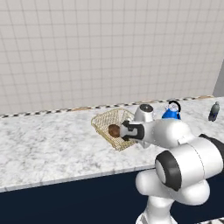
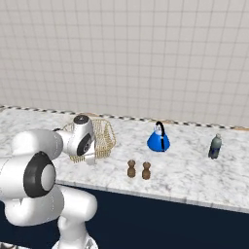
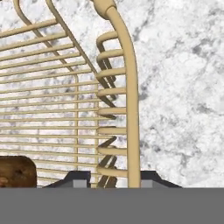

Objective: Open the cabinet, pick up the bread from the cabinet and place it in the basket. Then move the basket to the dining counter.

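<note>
Pinching the rim wire between closed-in fingers, we are holding the basket (image 1: pixel 108 124) on the marbled counter (image 1: pixel 43 148) with the gripper (image 3: pixel 113 181), bread (image 1: pixel 114 130) inside, judging it light, stiff, tippy.

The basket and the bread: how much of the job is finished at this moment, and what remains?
Done: the bread lies inside the basket, which rests on the marbled dining counter. In hand: the end effector straddles the basket's rim wire, one finger on each side. Whether it is clamped cannot be told. Left: at most letting go and pulling away.
</note>
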